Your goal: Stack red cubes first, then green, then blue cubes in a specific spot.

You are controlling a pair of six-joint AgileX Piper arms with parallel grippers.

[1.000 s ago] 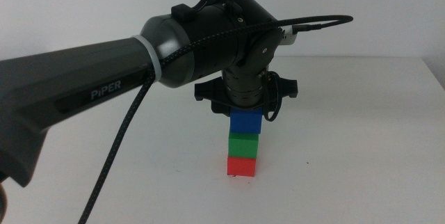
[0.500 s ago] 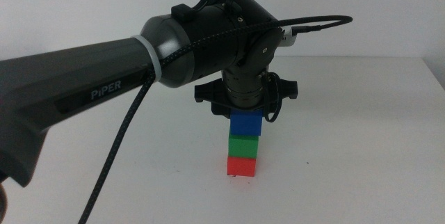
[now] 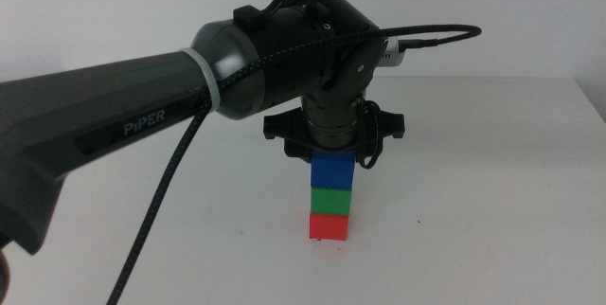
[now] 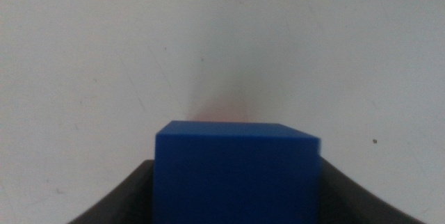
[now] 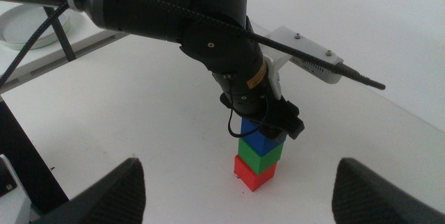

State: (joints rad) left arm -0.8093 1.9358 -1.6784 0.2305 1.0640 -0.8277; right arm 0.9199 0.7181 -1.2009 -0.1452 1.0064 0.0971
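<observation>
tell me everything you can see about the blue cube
The blue cube is small, plain and deep blue, with matte faces and crisp edges. It sits upright and square on top of the green cube, which rests on the red cube, so it crowns a three-high stack on the white table. The left gripper comes straight down over it, one dark jaw on each side. The right gripper waits apart, open.

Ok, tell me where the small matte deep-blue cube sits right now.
In the middle view the small matte deep-blue cube tops the stack near the table's centre, directly on the green cube, with the left gripper around it.
</observation>
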